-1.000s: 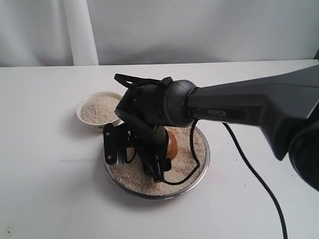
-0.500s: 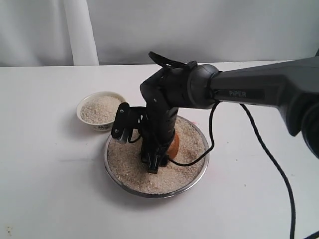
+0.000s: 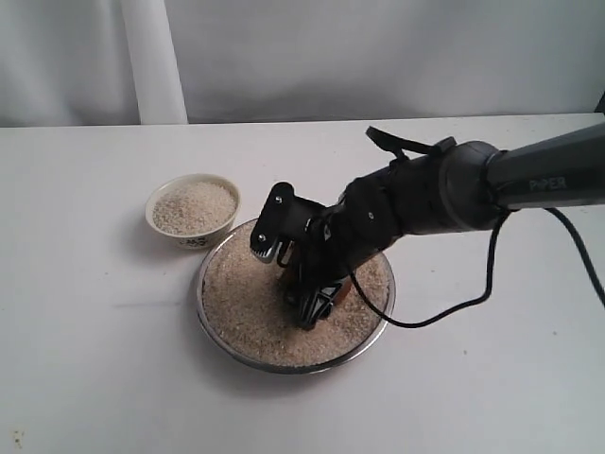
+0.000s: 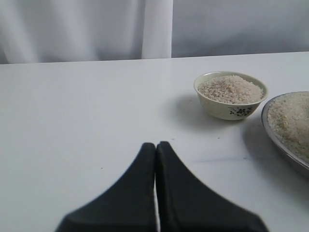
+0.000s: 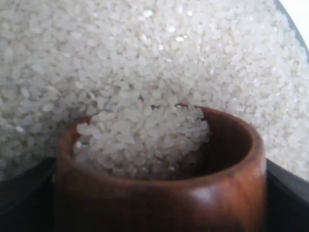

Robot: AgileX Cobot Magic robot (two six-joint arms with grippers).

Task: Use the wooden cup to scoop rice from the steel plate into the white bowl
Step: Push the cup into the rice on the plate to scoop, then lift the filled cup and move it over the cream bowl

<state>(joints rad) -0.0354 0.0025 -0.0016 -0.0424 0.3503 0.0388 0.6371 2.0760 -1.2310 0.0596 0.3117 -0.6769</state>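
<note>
The wooden cup (image 5: pixel 203 193) is held in my right gripper (image 3: pixel 315 301), shut on its sides, with dark fingers (image 5: pixel 21 193) showing on either side of it. The cup is tipped into the rice (image 3: pixel 241 307) of the steel plate (image 3: pixel 201 301), and a heap of grains (image 5: pixel 145 135) lies inside it. In the exterior view the gripper hides most of the cup. The white bowl (image 3: pixel 192 210) stands just left and behind the plate, filled with rice (image 4: pixel 230 88). My left gripper (image 4: pixel 155 144) is shut and empty, over bare table well away from the bowl (image 4: pixel 231 105).
A black cable (image 3: pixel 454 303) loops from the right arm onto the table beside the plate. The plate's rim (image 4: pixel 280 142) reaches into the left wrist view's edge. A white curtain (image 3: pixel 151 57) hangs behind the white table (image 3: pixel 95 359).
My right arm has stayed low over the plate, tilting the wrist over. The cup has stayed down in the plate's rice.
</note>
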